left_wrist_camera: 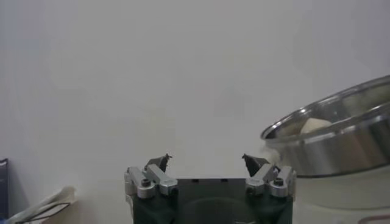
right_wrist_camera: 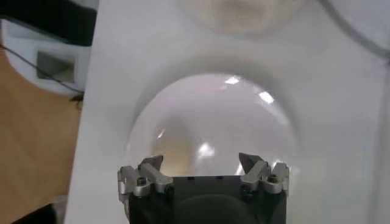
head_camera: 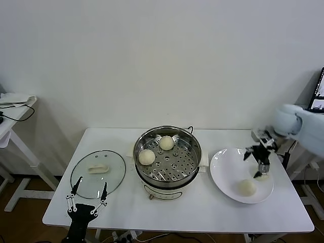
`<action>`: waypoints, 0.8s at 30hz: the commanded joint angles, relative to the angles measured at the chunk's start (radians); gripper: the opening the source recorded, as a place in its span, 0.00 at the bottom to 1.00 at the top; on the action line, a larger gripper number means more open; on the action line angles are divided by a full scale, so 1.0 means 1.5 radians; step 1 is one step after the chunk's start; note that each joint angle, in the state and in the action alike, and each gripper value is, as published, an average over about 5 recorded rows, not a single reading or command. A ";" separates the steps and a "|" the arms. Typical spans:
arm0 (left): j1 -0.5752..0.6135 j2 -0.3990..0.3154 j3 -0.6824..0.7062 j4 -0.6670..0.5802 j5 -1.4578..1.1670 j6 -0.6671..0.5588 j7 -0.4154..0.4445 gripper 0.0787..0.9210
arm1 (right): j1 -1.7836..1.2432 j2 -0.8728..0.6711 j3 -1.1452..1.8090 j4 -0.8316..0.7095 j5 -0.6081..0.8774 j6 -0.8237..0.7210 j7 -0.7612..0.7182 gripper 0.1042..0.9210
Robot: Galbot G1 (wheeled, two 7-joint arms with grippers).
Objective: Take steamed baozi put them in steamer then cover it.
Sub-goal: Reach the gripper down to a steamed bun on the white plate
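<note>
The steamer (head_camera: 167, 158) stands at the table's middle with two baozi (head_camera: 147, 157) (head_camera: 166, 143) on its perforated tray. A third baozi (head_camera: 247, 187) lies on the white plate (head_camera: 228, 172) at the right. A fourth (head_camera: 261, 176) peeks out just below my right gripper (head_camera: 255, 163), which hovers open and empty over the plate's far right side. In the right wrist view the open gripper (right_wrist_camera: 201, 161) is above the plate (right_wrist_camera: 213, 122), with a blurred baozi (right_wrist_camera: 244, 12) beyond. My left gripper (head_camera: 87, 195) is open and idle at the front left.
The glass lid (head_camera: 97, 173) with its white handle (head_camera: 98, 168) lies flat left of the steamer, just beyond the left gripper. The left wrist view shows the steamer's rim (left_wrist_camera: 341, 140) to one side. A side table (head_camera: 12, 109) stands at far left.
</note>
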 commanded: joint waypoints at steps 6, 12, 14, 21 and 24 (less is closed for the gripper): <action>0.000 -0.003 -0.002 0.007 0.000 0.001 -0.001 0.88 | -0.182 0.002 0.098 -0.043 -0.054 -0.011 0.070 0.88; 0.001 -0.005 -0.005 0.010 0.000 0.001 -0.002 0.88 | -0.204 0.024 0.115 -0.059 -0.054 -0.017 0.086 0.88; 0.001 -0.005 -0.007 0.010 0.000 0.001 -0.002 0.88 | -0.206 0.030 0.116 -0.063 -0.054 -0.019 0.090 0.88; 0.001 -0.006 -0.010 0.008 0.000 0.001 -0.002 0.88 | -0.221 0.040 0.129 -0.070 -0.059 -0.020 0.094 0.88; 0.001 -0.006 -0.011 0.008 -0.001 0.001 -0.002 0.88 | -0.223 0.041 0.133 -0.070 -0.062 -0.021 0.094 0.87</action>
